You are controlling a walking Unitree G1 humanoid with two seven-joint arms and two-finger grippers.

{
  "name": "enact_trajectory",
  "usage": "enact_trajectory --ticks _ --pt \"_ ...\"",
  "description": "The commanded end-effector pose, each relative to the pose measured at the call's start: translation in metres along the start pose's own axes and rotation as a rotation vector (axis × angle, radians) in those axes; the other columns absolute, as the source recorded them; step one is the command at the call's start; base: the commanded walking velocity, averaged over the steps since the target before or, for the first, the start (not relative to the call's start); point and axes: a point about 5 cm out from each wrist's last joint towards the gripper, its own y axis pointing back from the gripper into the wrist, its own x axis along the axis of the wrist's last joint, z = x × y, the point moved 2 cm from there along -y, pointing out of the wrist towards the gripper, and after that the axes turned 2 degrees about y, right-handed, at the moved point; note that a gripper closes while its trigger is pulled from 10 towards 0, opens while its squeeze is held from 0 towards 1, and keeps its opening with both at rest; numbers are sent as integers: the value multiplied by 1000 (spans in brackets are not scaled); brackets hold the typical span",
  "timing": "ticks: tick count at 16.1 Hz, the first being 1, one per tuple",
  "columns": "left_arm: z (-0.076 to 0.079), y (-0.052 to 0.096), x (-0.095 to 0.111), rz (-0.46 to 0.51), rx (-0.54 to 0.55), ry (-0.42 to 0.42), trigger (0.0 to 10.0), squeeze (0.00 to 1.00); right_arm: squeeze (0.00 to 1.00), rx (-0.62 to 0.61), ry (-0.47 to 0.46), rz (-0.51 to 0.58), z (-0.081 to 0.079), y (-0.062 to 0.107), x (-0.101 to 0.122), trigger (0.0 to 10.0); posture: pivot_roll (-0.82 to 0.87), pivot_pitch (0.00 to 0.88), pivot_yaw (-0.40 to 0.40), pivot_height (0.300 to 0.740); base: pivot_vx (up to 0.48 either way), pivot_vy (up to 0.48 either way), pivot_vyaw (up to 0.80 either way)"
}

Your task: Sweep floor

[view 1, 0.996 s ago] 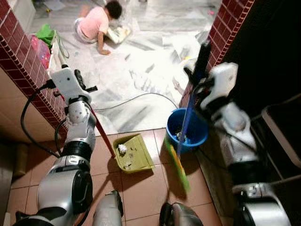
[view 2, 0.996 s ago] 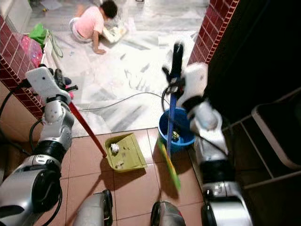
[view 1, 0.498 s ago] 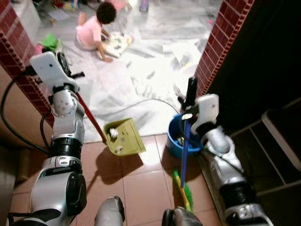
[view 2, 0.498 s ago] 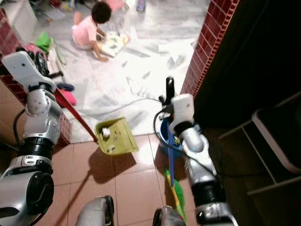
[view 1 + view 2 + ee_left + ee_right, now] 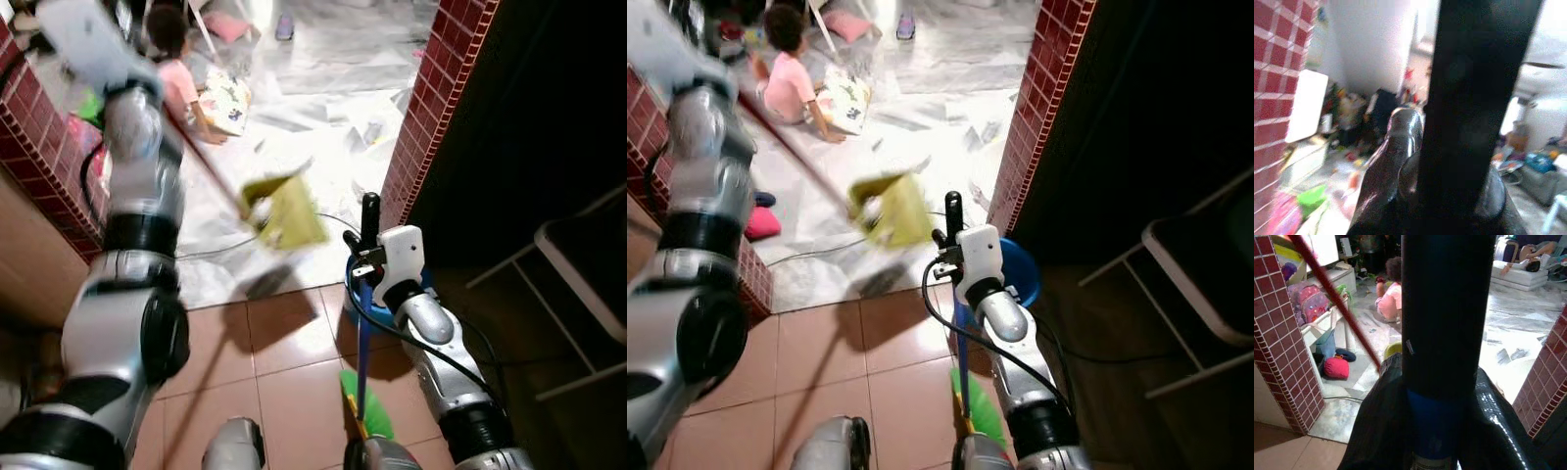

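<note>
The right gripper (image 5: 369, 257) is clamped on the broom (image 5: 361, 343), just under its black top. The broom stands almost straight up. Its blue stick runs down from the gripper to the green brush (image 5: 367, 411), which sits on the brown tile floor (image 5: 284, 362) near the robot's feet. In the right wrist view, the two black fingers (image 5: 1376, 431) press on the stick from both sides.

The left gripper (image 5: 1449, 161) is up high by the red brick wall (image 5: 39, 147). It is shut on the dark top of the dustpan's red handle (image 5: 201, 162). The yellow-green dustpan (image 5: 289, 211) hangs in the air, tilted and blurry, above the white marble floor. It is close to the blue bucket (image 5: 1019, 274), which peeks out behind the right arm.

Half a second ago the dustpan was lower, just over the tiles. Now it is lifted up and swung closer to the bucket. The broom stands straighter than before.

A child (image 5: 784, 78) in a pink shirt sits on the floor farther back.
</note>
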Motion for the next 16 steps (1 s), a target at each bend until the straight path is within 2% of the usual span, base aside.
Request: enact_trajectory --ticks 1,3,6,8,9,10,16 --pt "15 -7 19 77 -44 20 10000 0 0 -15 8 -7 2 3 2 10000 -121 8 79 740 0 0 -594" --pt "37 -7 18 69 -109 15 10000 0 0 -49 -4 -15 8 12 -1 10000 -132 18 97 740 0 0 -800" --pt "61 -5 11 41 -176 32 10000 0 0 -133 -16 -34 17 40 -8 10000 -181 60 151 740 0 0 -800" --pt "68 -3 11 45 -188 35 10000 0 0 -164 -24 -41 20 51 -9 10000 -205 79 166 740 0 0 0" --pt "79 -1 13 64 -211 36 10000 0 0 -195 -29 -60 22 66 -11 10000 -229 102 170 740 0 0 0" --pt "85 1 16 83 -223 30 10000 0 0 -208 -30 -69 23 73 -12 10000 -240 111 170 740 0 0 0" --pt "113 9 24 161 -262 27 10000 0 0 -226 -21 -75 16 100 4 10000 -334 177 168 740 0 0 0"
